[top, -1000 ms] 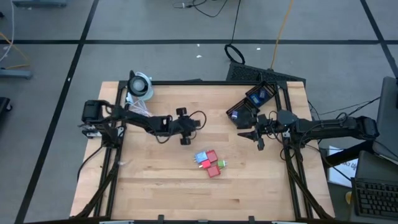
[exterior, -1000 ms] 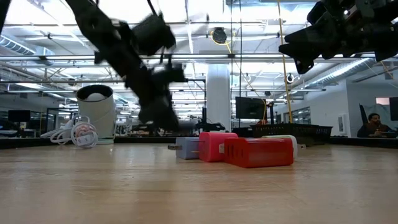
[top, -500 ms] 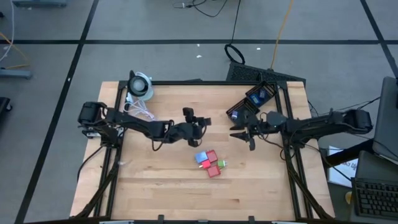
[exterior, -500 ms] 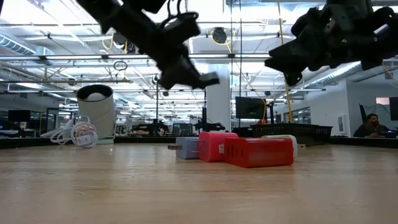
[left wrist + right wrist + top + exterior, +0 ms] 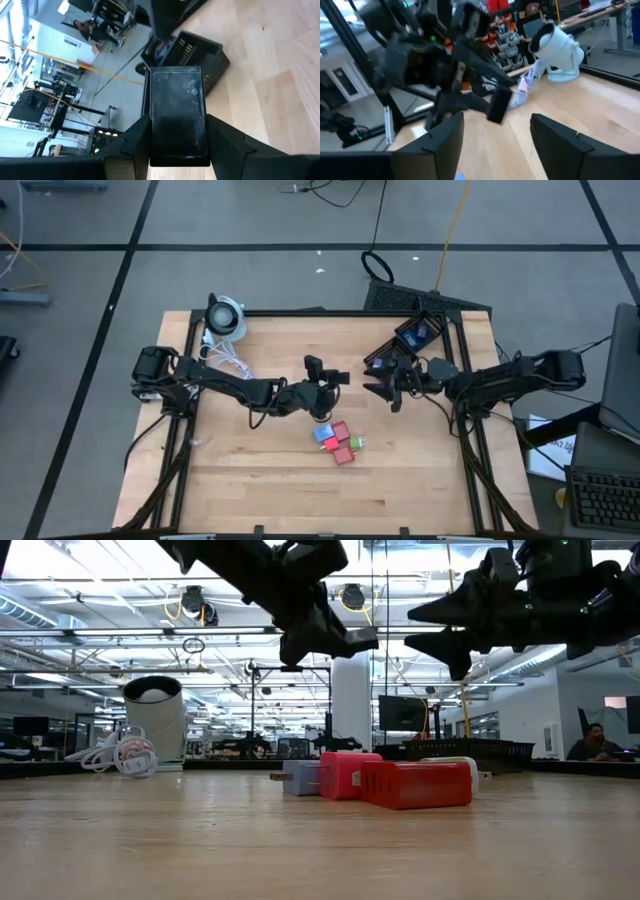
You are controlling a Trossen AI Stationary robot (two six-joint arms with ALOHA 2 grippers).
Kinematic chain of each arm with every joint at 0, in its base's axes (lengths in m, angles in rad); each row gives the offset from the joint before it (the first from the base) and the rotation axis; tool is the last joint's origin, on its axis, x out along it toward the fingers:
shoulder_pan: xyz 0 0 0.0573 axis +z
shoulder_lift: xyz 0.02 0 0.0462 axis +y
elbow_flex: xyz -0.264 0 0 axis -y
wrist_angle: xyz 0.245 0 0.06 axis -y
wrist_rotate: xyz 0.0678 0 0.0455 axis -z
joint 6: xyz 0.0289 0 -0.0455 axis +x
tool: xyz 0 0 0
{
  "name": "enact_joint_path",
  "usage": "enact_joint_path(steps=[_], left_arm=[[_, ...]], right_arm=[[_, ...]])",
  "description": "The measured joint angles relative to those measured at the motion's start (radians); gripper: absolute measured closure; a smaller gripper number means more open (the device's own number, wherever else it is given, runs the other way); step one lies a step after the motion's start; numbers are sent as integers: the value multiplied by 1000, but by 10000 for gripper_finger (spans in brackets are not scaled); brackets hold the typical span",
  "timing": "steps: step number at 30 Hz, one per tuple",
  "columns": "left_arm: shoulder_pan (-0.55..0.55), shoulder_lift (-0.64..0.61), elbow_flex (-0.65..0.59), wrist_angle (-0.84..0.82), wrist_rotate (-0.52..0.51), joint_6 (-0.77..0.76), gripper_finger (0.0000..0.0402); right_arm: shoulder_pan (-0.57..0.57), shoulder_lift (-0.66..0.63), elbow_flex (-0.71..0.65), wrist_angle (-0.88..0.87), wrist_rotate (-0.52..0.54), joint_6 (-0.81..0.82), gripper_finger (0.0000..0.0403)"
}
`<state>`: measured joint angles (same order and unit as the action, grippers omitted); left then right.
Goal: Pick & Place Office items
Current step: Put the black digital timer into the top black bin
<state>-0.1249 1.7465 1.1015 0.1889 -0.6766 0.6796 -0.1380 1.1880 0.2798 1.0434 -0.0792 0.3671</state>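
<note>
My left gripper (image 5: 333, 377) hangs over the table's middle, shut on a flat black block (image 5: 177, 112). The low view shows that block (image 5: 352, 639) well above the wood. Below and nearer lies a cluster of office items (image 5: 338, 442): blue, red, pink and green blocks resting flat on the table, red ones (image 5: 415, 785) foremost in the low view. My right gripper (image 5: 383, 394) hovers just right of the left one, open and holding nothing, its fingers (image 5: 425, 613) pointing at the left gripper. My left gripper pinches the black block by its two long sides (image 5: 153, 125) between its two fingers (image 5: 131, 142). The block runs along the fingers and sticks out past their tips. The fingers point toward the table's right, slanting slightly down. The block hangs clear of the table.
A black basket (image 5: 410, 340) with blue items inside stands at the far right corner. A round white-and-black device (image 5: 226, 316) and a coiled white cable (image 5: 222, 352) sit at the far left. Bare wood (image 5: 250, 470) lies along the near side.
My left gripper has risen and gone toward the table's right with the black block, rolling as it went. My right gripper has gone toward the table's left, nearer the left gripper, and its fingers now stand wider apart.
</note>
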Motion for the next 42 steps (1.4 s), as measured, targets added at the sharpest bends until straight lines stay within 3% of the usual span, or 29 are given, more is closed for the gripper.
enact_joint_path(steps=[20,30,35,42], left_arm=[[-9,31,0,95,11,71,246],[-9,31,0,65,27,-6,246],[-9,31,0,41,45,-25,246],[-8,30,0,47,65,-34,235]], right_arm=[[0,204,132,6,-29,68,174],[0,267,181,6,-60,86,179],[0,284,192,8,-61,118,215],[-1,284,191,41,-100,114,316]])
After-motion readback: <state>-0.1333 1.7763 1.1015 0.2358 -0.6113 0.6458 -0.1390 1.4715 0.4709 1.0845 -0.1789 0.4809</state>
